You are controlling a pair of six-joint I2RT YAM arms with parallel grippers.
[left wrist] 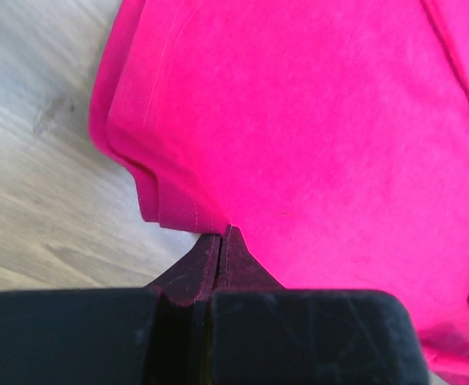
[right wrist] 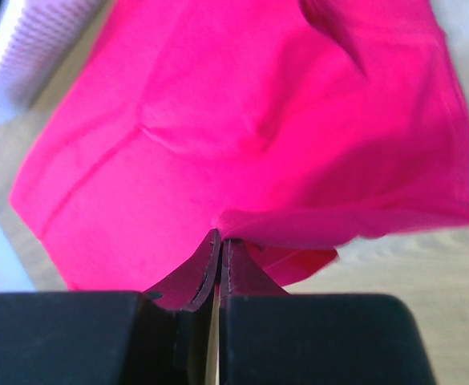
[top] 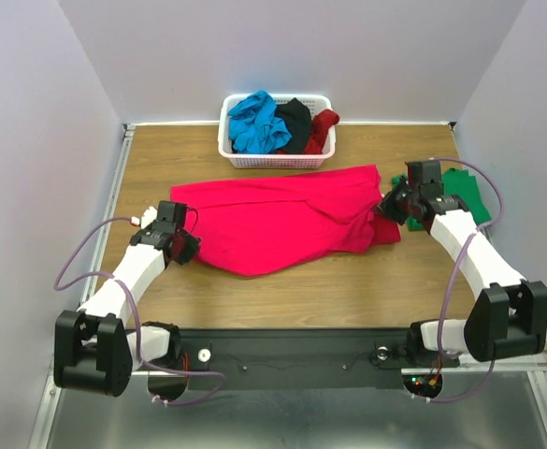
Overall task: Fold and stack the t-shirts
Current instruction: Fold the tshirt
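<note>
**Top external view.** The pink-red t-shirt (top: 282,220) is found spread across the middle of the table (top: 348,290), partly doubled over itself, with creases gathered towards its right end. The left end effector (top: 185,245) is set at the shirt's left edge and the right end effector (top: 386,207) at its bunched right end. A green t-shirt (top: 467,195) is seen lying flat just beyond the right arm. A blue t-shirt (top: 254,122), a black t-shirt (top: 295,120) and a dark red t-shirt (top: 323,129) are heaped in the white basket (top: 224,140) at the far side.

**Left wrist view.** The fingers are seen pressed together, with a doubled hem of the pink-red cloth pinched at their tips. This end effector is recorded as clenched on the shirt. Bare table is seen to the left of the hem.

**Right wrist view.** The fingers are closed to a thin seam, and a fold of the same shirt is caught between the tips, with cloth draping away from them.

**Handling.** The cloth is judged light, soft and limp, so sag between the two holds is to be expected. Slippage is thought possible from a shallow pinch. Hold is best taken at stitched hems or corners, where layered cloth gives purchase
</note>
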